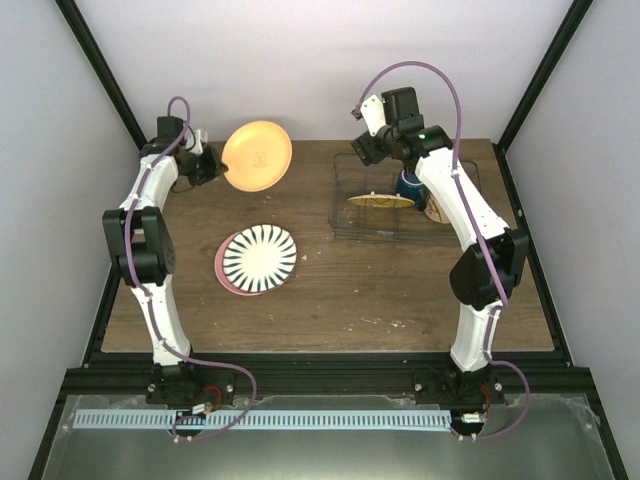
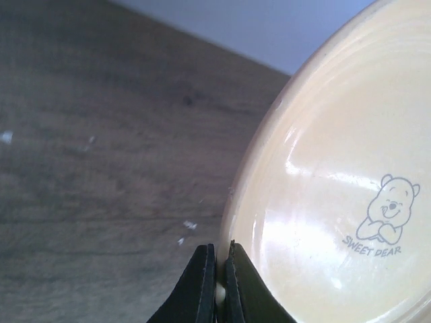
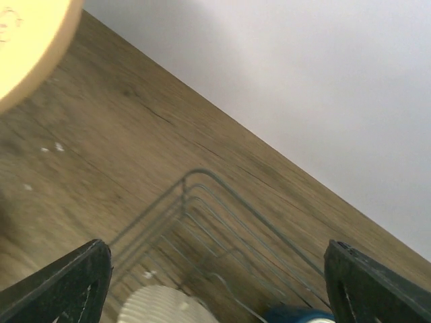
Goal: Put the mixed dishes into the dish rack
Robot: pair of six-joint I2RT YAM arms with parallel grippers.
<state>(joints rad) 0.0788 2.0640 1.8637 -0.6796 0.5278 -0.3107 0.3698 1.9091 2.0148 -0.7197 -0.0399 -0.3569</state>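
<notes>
My left gripper point(image 1: 213, 168) point(image 2: 219, 250) is shut on the rim of a yellow-orange plate point(image 1: 257, 155) point(image 2: 337, 202) with a small bear print, held tilted above the table's far left. A white plate with black radial stripes point(image 1: 260, 257) lies on a pink plate point(image 1: 221, 268) mid-table. The wire dish rack point(image 1: 342, 222) point(image 3: 202, 173) stands at the far right. It holds a yellowish ribbed dish point(image 1: 380, 200) and a dark blue mug point(image 1: 407, 186) point(image 3: 296, 316). My right gripper point(image 1: 365, 150) point(image 3: 217, 249) hangs open over the rack's back left corner, holding nothing.
A cream dish point(image 1: 437, 210) sits at the rack's right end, partly behind my right arm. Black frame posts point(image 1: 100, 70) rise at both back corners and white walls close in the wooden table point(image 1: 380, 300).
</notes>
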